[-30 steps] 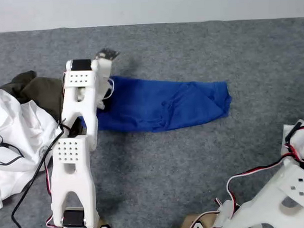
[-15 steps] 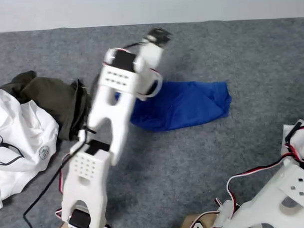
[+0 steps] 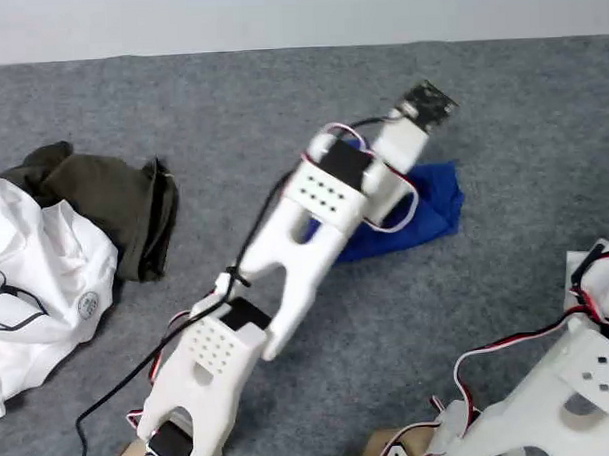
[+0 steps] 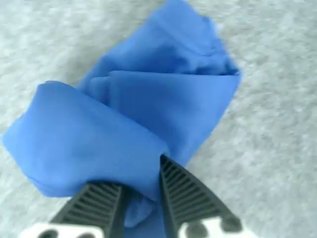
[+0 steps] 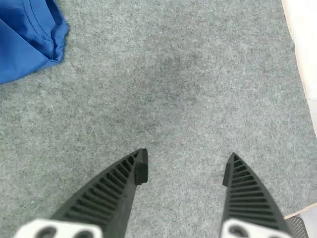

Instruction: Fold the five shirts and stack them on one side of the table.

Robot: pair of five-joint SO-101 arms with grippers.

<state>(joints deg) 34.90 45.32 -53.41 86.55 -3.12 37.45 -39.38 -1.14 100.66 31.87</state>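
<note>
The left end effector point(image 4: 141, 174) is clamped on a doubled-over fold of the blue shirt point(image 4: 163, 99), cloth bunched between its fingers; the rest of the shirt spreads beyond the fingertips on the grey tabletop point(image 3: 231, 120). From above, the left arm covers most of this shirt, leaving one end visible. The right end effector point(image 5: 187, 154) hangs with fingers wide apart over bare tabletop, a corner of the blue shirt ahead of it towards the left arm. Well away from both lie a dark olive shirt point(image 3: 103, 195) and a white shirt point(image 3: 36, 277), which is cut off at the edge.
</note>
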